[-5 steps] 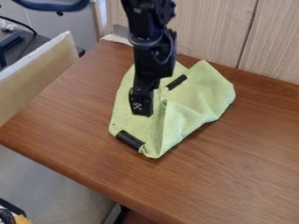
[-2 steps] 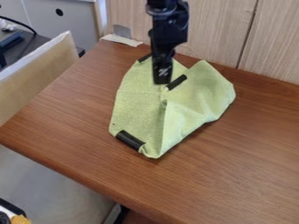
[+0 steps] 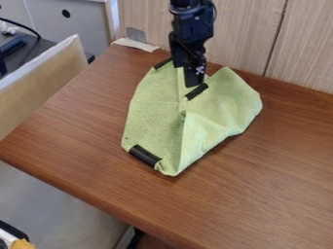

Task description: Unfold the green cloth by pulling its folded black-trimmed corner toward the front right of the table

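Fingers, clenched or released I cannot tell, are pointing down from the black gripper [image 3: 194, 84] at the green cloth's [image 3: 155, 114] far part.
The cloth is lying creased on the brown table [image 3: 260, 180], a black strip [image 3: 144, 155] wrapping its near edge.

A green cloth [image 3: 155, 116] with a soft, matt, slightly rough weave bears smooth black tape strips [image 3: 144, 155]. The tabletop [image 3: 260, 185] is brown wood with a faint sheen; pale, matt wood-grain panels [image 3: 240, 34] stand behind.
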`<state>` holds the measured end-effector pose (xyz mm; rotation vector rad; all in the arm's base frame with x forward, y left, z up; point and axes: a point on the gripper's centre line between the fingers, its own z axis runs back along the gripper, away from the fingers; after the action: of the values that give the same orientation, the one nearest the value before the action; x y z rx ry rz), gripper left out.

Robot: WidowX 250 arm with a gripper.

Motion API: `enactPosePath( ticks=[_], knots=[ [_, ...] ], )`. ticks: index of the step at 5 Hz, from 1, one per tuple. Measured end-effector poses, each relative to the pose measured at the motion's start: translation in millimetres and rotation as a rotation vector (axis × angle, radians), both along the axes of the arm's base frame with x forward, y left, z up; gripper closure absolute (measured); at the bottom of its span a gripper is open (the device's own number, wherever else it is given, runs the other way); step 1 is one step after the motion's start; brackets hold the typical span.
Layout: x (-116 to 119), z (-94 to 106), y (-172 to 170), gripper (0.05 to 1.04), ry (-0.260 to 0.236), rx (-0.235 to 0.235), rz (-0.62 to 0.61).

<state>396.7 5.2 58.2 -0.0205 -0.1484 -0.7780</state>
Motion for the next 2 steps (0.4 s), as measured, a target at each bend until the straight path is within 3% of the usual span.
enactPosePath(
  ticks=[1,2],
  knots=[
    [8,-10.7,-7,0.083,0.011,0.002,0.038],
    [15,-33.0,-18,0.083,0.047,0.002,0.002]
  ],
)
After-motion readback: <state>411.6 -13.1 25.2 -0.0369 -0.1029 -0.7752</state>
